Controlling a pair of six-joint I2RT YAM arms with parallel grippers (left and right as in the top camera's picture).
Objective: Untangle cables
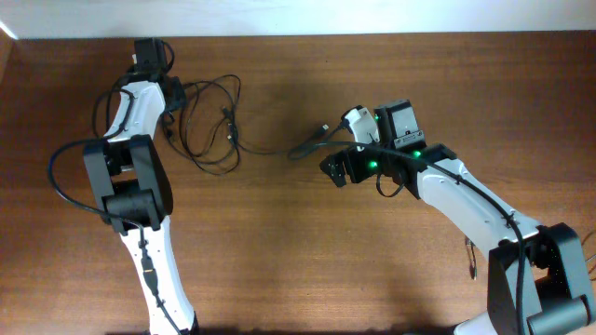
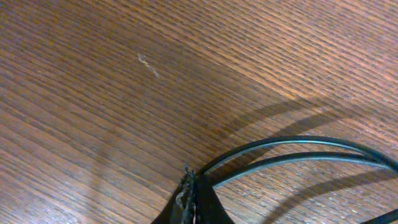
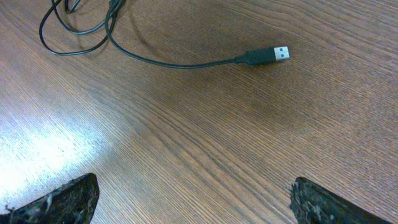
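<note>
- Along the left of the wooden table (image 1: 279, 270), the left gripper (image 1: 174, 93) is placed near the far edge, at the left border of the tangle.
- In the left wrist view its fingertips (image 2: 186, 200) are pressed together. Two black strands are seen running out from between them to the right, so cable is pinched there.
- The cables (image 1: 209, 126) are spread just right of that gripper as overlapping loops lying on the wood, with several crossings inside the heap.
- One strand is led out of the loops to the right, across bare wood, and is ended by a USB plug (image 1: 324, 127). The plug is laid flat, apart from the loops, with its metal end pointed away from them.
- The right gripper (image 1: 345, 146) is positioned just right of that plug and is not touching it.
- In the right wrist view its fingertips (image 3: 65, 202) are spread wide at the two lower corners, and nothing is held between them. The plug is seen ahead of them, nearer the right-hand finger's side.
</note>
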